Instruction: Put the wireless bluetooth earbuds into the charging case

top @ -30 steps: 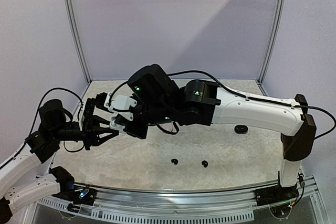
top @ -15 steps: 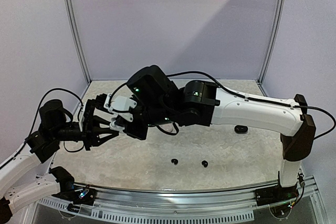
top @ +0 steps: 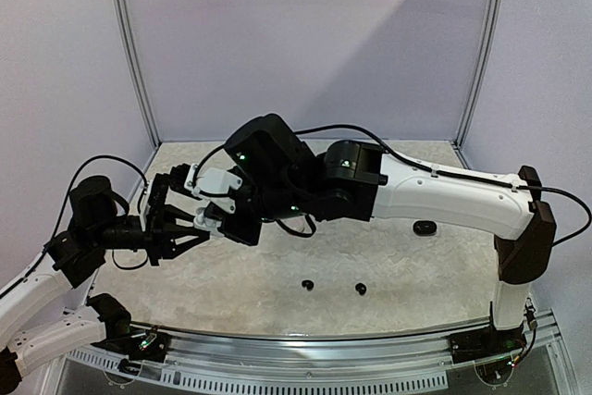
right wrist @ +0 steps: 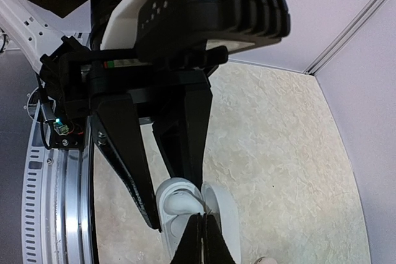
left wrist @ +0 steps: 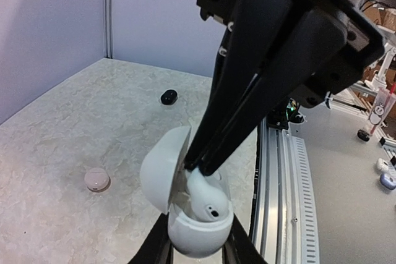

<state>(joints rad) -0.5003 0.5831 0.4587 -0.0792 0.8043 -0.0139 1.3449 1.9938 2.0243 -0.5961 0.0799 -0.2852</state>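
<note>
Nearest the arm bases, two tiny black plastic earbuds [top: 308, 285] [top: 361, 289] lie loose and a bit apart on the speckled beige table [top: 231, 295]. Further in, the left gripper [left wrist: 197, 250] is clamped on the bottom half of a white egg-shaped charging case [left wrist: 198, 232], lid flipped open, held up off the table. A white curved earbud [left wrist: 207, 197] sits in it, and the right gripper [left wrist: 199, 166], fingers pinched together, touches that bud. Off right lies a black oval case [top: 425, 228].
</note>
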